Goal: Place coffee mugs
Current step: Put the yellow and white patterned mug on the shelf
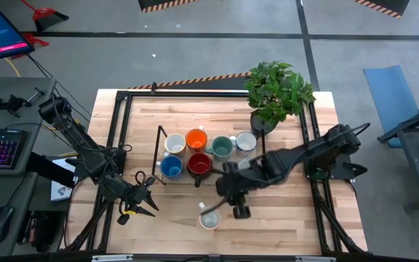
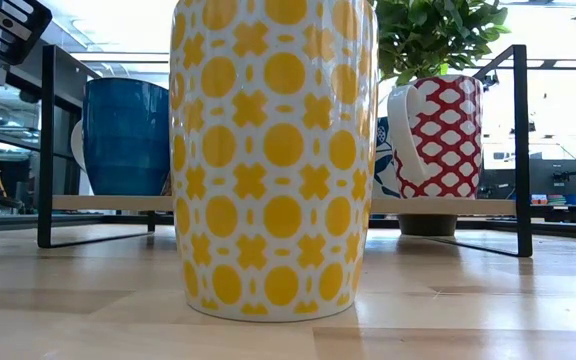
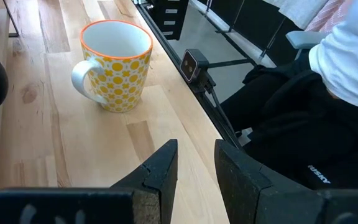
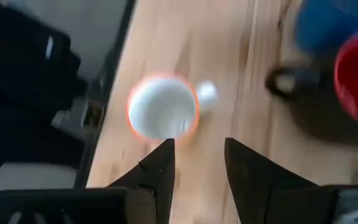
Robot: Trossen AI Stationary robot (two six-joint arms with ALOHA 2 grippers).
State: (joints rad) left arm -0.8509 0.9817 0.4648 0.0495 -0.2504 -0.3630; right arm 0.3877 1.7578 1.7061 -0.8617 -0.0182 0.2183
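Observation:
A white mug with a yellow pattern and an orange rim (image 1: 209,217) stands upright on its base near the table's near edge; it also shows in the low view (image 2: 273,160), the left wrist view (image 3: 114,62) and the right wrist view (image 4: 163,109). Seven mugs stand in a black wire rack (image 1: 158,145): cream (image 1: 174,143), orange (image 1: 196,140), teal (image 1: 221,148), white (image 1: 246,142), blue (image 1: 171,167), red and red-and-white. My right gripper (image 1: 238,207) is open and empty, just right of and above the yellow mug. My left gripper (image 1: 150,202) is open and empty, left of it.
A potted plant (image 1: 276,91) stands at the table's far right, behind the rack. A black frame runs round the table's edges (image 1: 115,131), with a small camera (image 3: 191,62) on its near rail. A person in dark and white clothes (image 3: 316,93) is beyond the near edge.

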